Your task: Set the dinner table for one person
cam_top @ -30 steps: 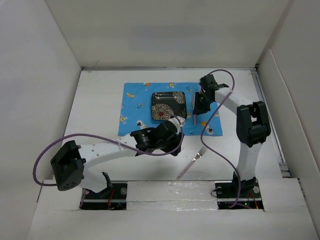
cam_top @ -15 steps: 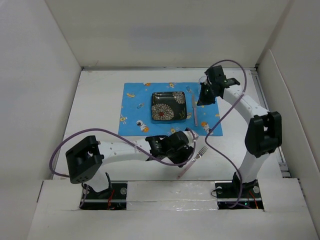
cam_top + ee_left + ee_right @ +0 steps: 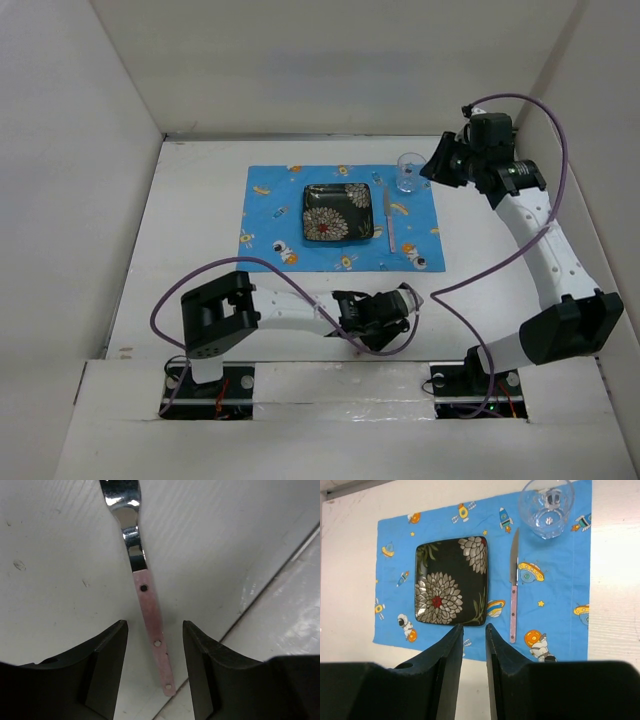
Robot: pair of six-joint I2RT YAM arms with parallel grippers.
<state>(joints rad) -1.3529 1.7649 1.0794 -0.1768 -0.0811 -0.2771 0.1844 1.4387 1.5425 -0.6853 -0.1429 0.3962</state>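
My left tool (image 3: 154, 628) is low over the white tabletop (image 3: 190, 220) near its front edge. Its fingers (image 3: 109, 652) are spread wide on either side of a pink-handled fork (image 3: 150, 607). The fork lies flat on the bare tabletop between them. Neither finger touches the handle, and tabletop shows on both sides of it. The end of the handle reaches a seam in the surface, and the metal neck runs away from me out of the wrist view.

My right tool (image 3: 441, 166) hangs high at the far right, above and beside a clear drinking glass (image 3: 546, 505). Its fingers (image 3: 451, 652) are drawn close, with only a slim gap between them and nothing in it.

The glass stands upright on the far right corner of a blue space-print placemat (image 3: 395, 605), which lies flat in the middle of the tabletop. A black square plate with a flower pattern (image 3: 451, 582) sits on the placemat. A pink-handled knife (image 3: 513, 605) lies just to the right of the plate, apart from it, with its blade pointing toward the glass.
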